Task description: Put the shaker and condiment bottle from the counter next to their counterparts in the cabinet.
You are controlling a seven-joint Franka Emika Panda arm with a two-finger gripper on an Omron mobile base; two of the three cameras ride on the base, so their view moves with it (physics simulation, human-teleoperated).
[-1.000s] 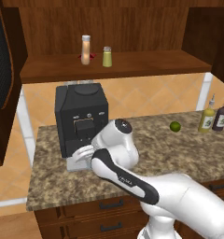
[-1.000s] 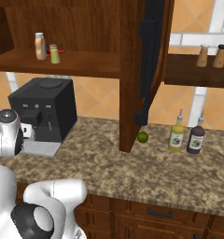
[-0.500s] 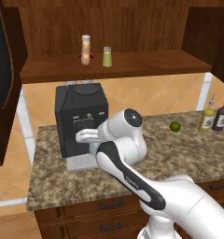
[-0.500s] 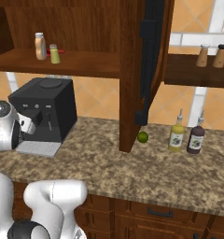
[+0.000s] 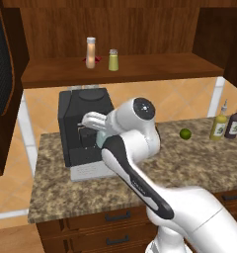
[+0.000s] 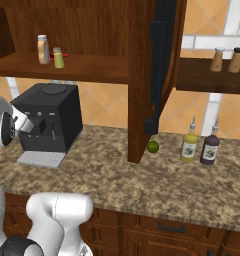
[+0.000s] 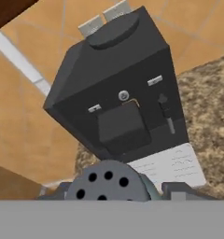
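Granite counter (image 5: 199, 163), black coffee machine (image 5: 83, 126) ahead, fingers (image 7: 109, 193) gripping shaker (image 7: 107, 184)

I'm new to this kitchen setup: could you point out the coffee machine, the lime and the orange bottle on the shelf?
Coffee machine (image 6: 52, 117): right base view, its front face.
Lime (image 5: 185, 133): left base view, its middle.
Condiment bottle (image 5: 91, 55): left base view, its peach-orange body.
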